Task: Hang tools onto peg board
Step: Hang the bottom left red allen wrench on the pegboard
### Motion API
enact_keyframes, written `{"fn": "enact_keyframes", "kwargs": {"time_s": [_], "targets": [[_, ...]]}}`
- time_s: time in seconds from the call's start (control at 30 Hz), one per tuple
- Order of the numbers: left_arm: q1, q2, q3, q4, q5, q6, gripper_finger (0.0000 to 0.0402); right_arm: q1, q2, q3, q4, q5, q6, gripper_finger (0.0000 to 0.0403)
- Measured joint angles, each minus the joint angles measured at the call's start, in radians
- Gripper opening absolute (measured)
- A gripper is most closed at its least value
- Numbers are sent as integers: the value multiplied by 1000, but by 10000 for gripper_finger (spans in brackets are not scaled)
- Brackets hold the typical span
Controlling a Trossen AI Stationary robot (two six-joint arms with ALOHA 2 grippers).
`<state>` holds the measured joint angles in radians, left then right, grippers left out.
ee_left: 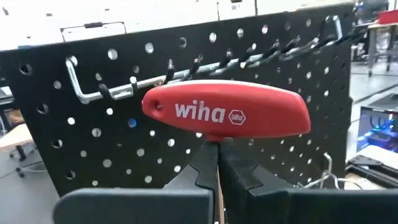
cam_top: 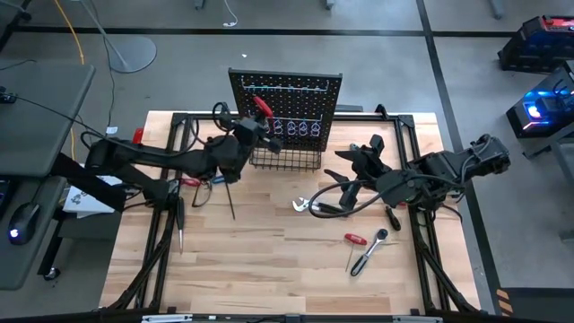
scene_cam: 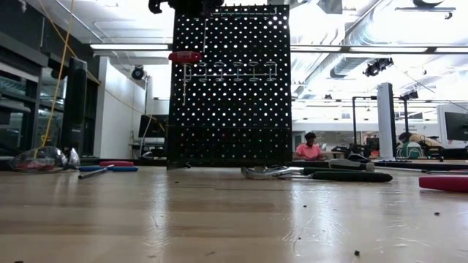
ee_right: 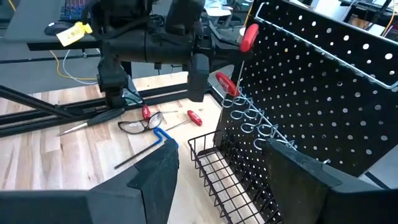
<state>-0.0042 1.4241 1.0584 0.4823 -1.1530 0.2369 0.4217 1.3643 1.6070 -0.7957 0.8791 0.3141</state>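
A red T-handle tool point(ee_left: 227, 116), its smooth oval grip stamped "wiha" in white, sits crosswise in the left pincer point(ee_left: 217, 163), whose dark fingers are clenched on the slim shaft just under the handle. The pincer holds it up against the peg board point(cam_top: 305, 90), a black perforated panel standing upright near the middle of the tabletop's far edge, with the handle just below a long silver rail of hooks point(ee_left: 205, 65) near the panel's top. A second row of looped silver hooks point(cam_top: 291, 128) runs lower down, and a black wire basket point(cam_top: 287, 159) juts from the panel's bottom edge toward the tabletop's middle.

The right pincer point(ee_right: 217, 180) hangs released, fingers well apart and holding nothing, over the right half of the tabletop point(cam_top: 269, 260), facing the board.

Other tools lie on the light wood: a black-handled adjustable wrench near the centre, a chrome ratchet point(cam_top: 368, 255) and a small red-handled screwdriver point(cam_top: 356, 240) toward the near right, a blue-handled key point(ee_right: 163, 137) and a pair of safety glasses point(ee_right: 140, 124) toward the left edge. A person in a pink top point(scene_cam: 310, 149) sits in the room behind the board.
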Motion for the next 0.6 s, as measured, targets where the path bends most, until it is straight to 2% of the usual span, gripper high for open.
{"fn": "enact_keyframes", "kwargs": {"time_s": [0.4, 0.6], "targets": [[52, 54, 0, 2, -50, -28, 0, 0, 0, 0, 0, 0, 0, 224], [63, 78, 0, -34, -62, -105, 0, 0, 0, 0, 1, 3, 0, 224]]}}
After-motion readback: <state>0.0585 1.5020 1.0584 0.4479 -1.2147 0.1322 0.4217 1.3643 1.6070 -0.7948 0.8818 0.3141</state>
